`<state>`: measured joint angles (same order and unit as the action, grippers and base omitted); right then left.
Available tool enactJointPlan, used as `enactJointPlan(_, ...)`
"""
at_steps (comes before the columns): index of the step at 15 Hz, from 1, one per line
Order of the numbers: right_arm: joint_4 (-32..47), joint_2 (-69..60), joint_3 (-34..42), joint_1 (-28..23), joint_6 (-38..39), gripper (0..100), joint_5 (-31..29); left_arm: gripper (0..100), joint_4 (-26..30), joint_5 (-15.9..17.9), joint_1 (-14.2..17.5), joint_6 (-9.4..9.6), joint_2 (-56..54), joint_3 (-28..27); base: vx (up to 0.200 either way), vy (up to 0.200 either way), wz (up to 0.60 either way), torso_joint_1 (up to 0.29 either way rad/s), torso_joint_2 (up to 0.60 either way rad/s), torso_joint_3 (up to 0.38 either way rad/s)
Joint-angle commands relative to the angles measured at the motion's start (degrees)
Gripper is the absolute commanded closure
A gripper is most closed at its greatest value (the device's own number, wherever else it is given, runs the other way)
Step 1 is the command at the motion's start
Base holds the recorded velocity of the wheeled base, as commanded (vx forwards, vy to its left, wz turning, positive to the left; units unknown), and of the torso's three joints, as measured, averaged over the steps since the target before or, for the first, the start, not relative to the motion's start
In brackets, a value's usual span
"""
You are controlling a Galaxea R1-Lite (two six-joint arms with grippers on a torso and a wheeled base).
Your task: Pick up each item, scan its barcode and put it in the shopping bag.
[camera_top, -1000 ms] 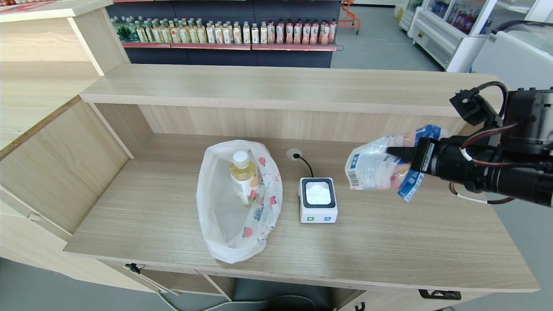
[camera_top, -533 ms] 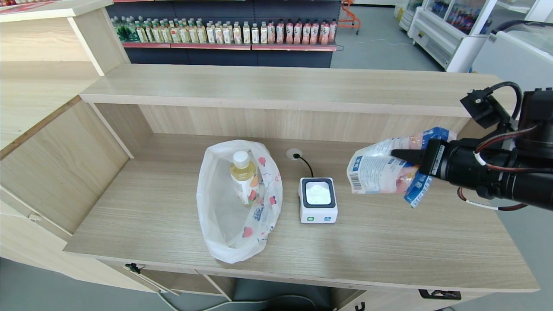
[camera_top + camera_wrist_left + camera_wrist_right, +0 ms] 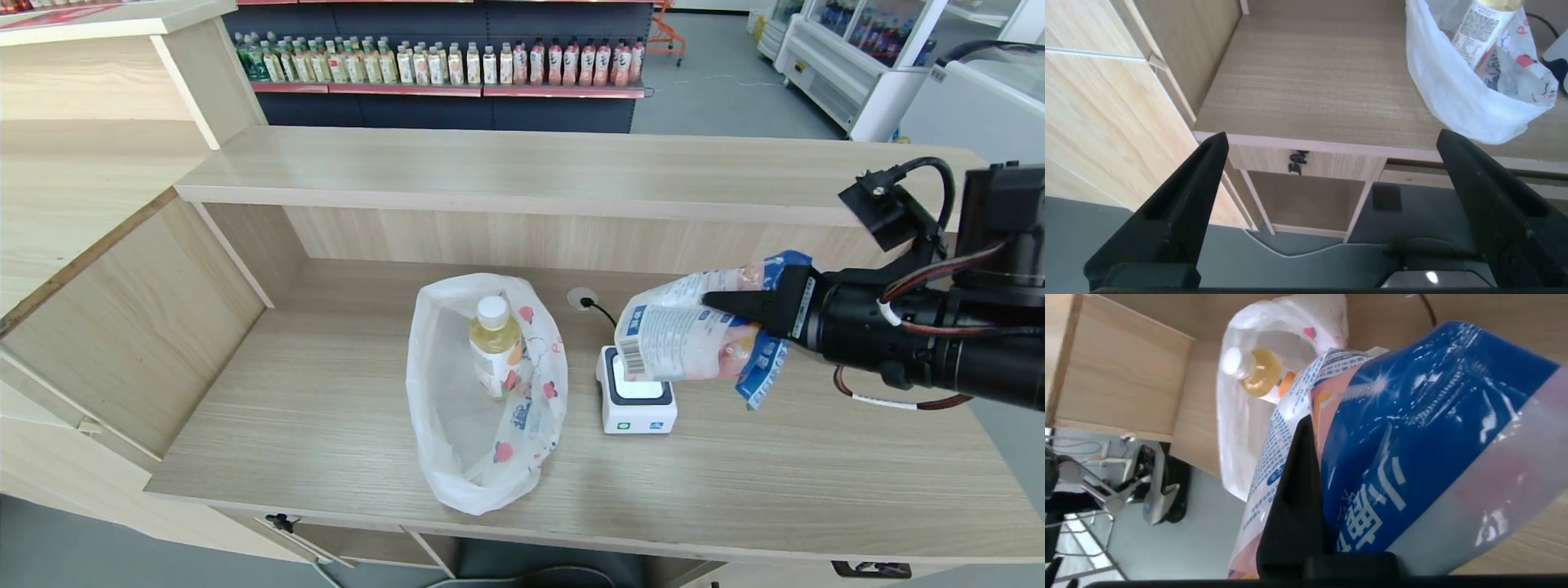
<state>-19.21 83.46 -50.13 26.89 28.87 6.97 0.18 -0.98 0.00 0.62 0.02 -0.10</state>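
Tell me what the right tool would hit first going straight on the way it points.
Leading with its packet, the right tool would probably reach the bag and the bottle in it; depth is unclear, so it might pass above.

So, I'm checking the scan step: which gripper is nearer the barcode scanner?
Right. The right gripper holds the snack packet over the scanner. The left gripper, open, sits out past the counter's front edge, nearer the shopping bag.
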Motion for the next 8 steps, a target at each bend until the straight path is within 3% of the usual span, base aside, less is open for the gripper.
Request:
enactJointPlan(1, 0.0, 1.5, -0.2, 2.1, 0.6, 100, 0.0, 0, 0.0, 0.0, 0.0, -0.01, 0.0, 0.0, 0.000, 0.000, 0.00, 0.000, 0.00, 0.000)
enactJointPlan(8, -0.1, 16.0, -3.0, 4.2, 2.7, 100, -1.0, 0, 0.0, 0.0, 0.0, -0.01, 0.0, 0.0, 0.000, 0.000, 0.00, 0.000, 0.00, 0.000)
